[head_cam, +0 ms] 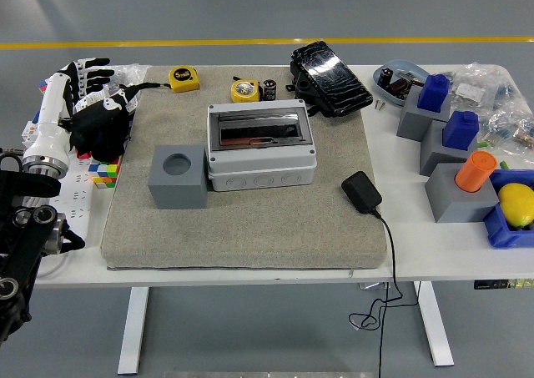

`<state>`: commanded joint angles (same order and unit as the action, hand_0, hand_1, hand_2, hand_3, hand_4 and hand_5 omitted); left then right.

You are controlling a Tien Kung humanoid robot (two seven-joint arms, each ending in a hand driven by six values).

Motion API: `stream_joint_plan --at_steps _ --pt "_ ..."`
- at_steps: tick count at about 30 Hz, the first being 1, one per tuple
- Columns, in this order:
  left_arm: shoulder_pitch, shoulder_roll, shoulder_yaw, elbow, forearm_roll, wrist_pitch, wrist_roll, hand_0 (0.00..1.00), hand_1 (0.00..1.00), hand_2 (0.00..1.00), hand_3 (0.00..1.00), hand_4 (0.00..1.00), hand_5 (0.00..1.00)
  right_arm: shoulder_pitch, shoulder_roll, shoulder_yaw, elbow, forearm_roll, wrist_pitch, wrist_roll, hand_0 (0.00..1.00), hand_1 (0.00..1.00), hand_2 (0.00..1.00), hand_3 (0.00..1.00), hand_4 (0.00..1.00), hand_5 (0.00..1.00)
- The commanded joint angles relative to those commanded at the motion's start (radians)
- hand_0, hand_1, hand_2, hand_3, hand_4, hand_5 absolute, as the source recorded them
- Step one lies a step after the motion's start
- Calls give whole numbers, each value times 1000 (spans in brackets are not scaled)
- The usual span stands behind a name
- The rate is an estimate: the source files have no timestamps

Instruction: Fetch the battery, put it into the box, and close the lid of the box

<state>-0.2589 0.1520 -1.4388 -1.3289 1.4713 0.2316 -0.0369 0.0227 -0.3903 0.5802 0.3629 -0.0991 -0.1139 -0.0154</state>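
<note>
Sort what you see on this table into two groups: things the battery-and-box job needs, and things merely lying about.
Job:
- battery
- box, lid looks shut
- left hand, at the mat's left edge

Lying about:
- grey cube
- two tape measures
- black case
- charger
- orange cylinder
- lemon
- blue blocks

Only legible mark: "5m" on the round label of the yellow tape measure [184,78] at the mat's far left. Nothing else readable.
</note>
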Motion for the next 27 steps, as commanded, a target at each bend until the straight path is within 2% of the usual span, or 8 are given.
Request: stream_joint_plan --at_steps 8,27 --pt "32 16 23 6 1 -1 1 715 680 644 675 966 286 -9 27 15 -9 2 -2 -2 544 597 582 539 914 475" --pt "118 25 -14 -21 23 -19 21 715 681 647 671 957 290 -11 69 -31 -45 61 -2 -14 544 599 584 540 915 479"
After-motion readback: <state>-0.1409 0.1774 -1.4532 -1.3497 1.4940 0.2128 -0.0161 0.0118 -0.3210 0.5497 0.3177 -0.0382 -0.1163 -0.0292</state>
